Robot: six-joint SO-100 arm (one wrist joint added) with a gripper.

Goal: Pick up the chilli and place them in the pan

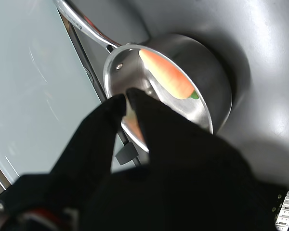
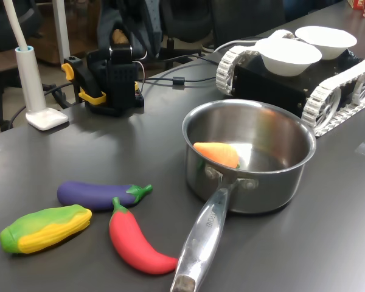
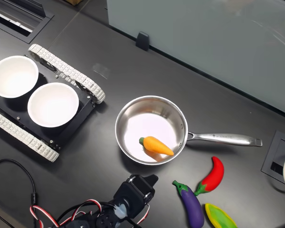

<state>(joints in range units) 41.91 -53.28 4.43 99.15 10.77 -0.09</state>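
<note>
- On the dark table (image 3: 99,142), the chilli (image 3: 212,176) lies flat just past the pan handle (image 3: 223,139), on the second exterior view's right. Its green stem end is beside the eggplant (image 3: 191,203), w/ a yellow-green corn toy (image 3: 220,216) close by.
- Chilli looks light, glossy and prob. slippery; likely soft rubbery plastic, not fragile. Best hold, I'd say: across the thick middle of the curve, jaws square to its length, not the tapered tip.
- Gripper (image 3: 141,185) sits high at the near side of the pan (image 3: 151,129), well apart from the chilli, w/ the eggplant between them.
- Gripper in the wrist view (image 1: 127,96): tips nearly together, only a thin gap, holding nothing, aimed at the pan rim.
- The pan already holds a carrot (image 3: 156,145); chilli not yet in.
</note>
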